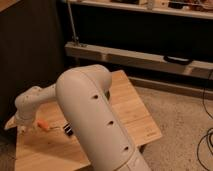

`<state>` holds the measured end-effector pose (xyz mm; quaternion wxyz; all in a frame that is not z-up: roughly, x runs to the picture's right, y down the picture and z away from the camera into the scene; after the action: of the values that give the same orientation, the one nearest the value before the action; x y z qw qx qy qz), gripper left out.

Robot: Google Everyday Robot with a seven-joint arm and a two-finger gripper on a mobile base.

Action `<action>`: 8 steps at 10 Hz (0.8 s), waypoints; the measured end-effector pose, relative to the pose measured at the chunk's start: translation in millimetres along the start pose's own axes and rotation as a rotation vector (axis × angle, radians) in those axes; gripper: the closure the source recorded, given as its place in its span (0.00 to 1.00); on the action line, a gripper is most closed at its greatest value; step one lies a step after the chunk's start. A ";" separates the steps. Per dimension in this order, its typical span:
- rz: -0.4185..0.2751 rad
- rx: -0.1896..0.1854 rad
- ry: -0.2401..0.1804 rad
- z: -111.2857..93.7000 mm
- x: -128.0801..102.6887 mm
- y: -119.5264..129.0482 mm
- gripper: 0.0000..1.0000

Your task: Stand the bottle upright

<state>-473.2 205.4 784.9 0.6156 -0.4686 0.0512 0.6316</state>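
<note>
The arm [95, 115] is a thick, smooth white tube with small dark holes along it. It rises from the near edge, bends, and narrows towards a rounded wrist on the left. Below the wrist, the gripper [21, 122] hangs low over the near left part of the table [130, 100], close to its left edge. The gripper is apart.

The table is pale planked wood with straight edges, and bare boards show across its far right part. A thin orange stick [42, 125] lies just right of the gripper, and a small dark object [67, 130] pokes out from behind the arm.

The bottle cannot be picked out. A pale blur at the gripper's left may be the bottle or part of the gripper. The arm hides the middle of the table.

Speckled floor [180, 115] lies to the right, and a grey metal shelf rail [125, 52] runs behind.
</note>
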 end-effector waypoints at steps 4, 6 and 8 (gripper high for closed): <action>-0.014 -0.068 -0.013 5.4 -6.8 0.7 0.20; -0.017 -0.087 -0.018 5.4 -8.8 3.3 0.20; -0.019 -0.099 -0.021 5.4 -11.6 6.5 0.20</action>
<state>-483.7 198.9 792.2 0.5980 -0.4925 0.0089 0.6322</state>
